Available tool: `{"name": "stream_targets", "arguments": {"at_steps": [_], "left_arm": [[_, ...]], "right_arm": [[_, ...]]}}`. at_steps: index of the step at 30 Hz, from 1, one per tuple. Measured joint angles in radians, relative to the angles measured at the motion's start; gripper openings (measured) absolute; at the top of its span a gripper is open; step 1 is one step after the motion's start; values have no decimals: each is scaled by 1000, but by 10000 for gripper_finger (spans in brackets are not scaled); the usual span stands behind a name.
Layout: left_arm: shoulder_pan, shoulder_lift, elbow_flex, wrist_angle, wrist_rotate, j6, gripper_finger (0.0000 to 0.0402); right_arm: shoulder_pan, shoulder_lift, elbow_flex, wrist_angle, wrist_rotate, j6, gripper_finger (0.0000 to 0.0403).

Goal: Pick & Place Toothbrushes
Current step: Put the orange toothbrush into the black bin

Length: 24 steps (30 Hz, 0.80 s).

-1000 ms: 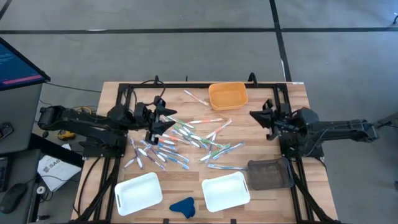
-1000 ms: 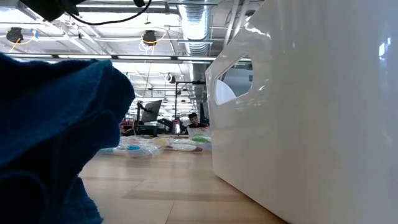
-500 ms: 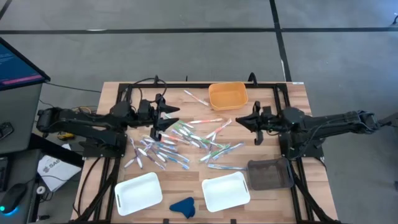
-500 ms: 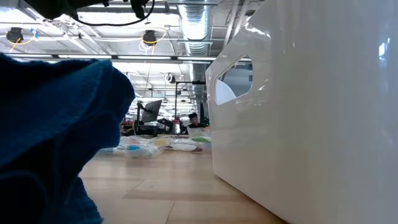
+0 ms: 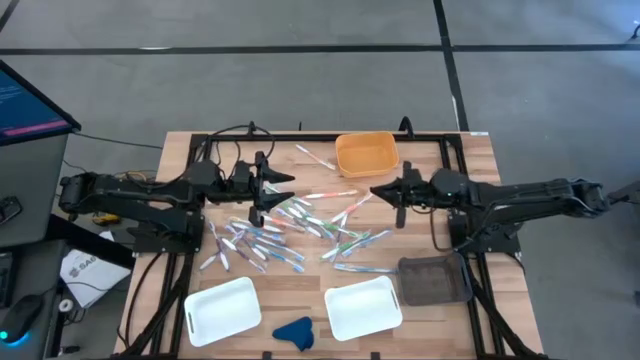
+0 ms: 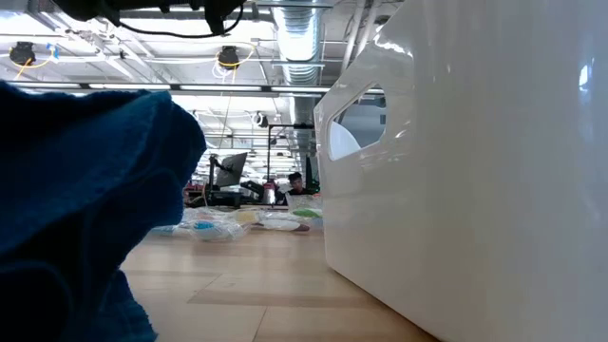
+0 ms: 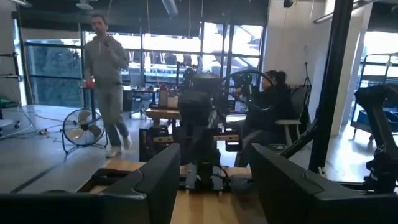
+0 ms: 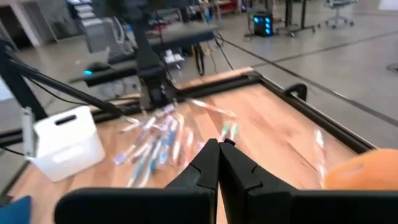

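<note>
Right tool (image 5: pixel 378 192) (shut) now nearer toothbrushes (image 5: pixel 290 232); no legible writing.

Roughly two dozen toothbrushes (image 5: pixel 290 228) are lying scattered on the table (image 5: pixel 180 150). Two white bins (image 5: pixel 224 310), one orange bin (image 5: pixel 366 154), one dark tray (image 5: pixel 434 279) and one blue cloth (image 5: pixel 294 332) are sitting around them.

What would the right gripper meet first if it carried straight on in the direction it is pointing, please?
Probably the toothbrushes. The shut right gripper points across the table at the scattered pile, though its height above the table is hard to judge, so it might pass over them.
</note>
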Motion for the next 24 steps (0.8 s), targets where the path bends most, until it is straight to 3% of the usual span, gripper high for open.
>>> {"name": "stream_targets", "arguments": {"at_steps": [12, 19, 24], "left_arm": [[11, 6, 1, -51, 0, 70, 187], [49, 61, 2, -75, 0, 69, 187], [80, 114, 58, -212, 0, 68, 187]], "right_arm": [[-29, 145, 0, -34, 0, -183, 0], [-51, 216, 29, -79, 0, -193, 0], [-49, 263, 73, -157, 0, -193, 0]]}}
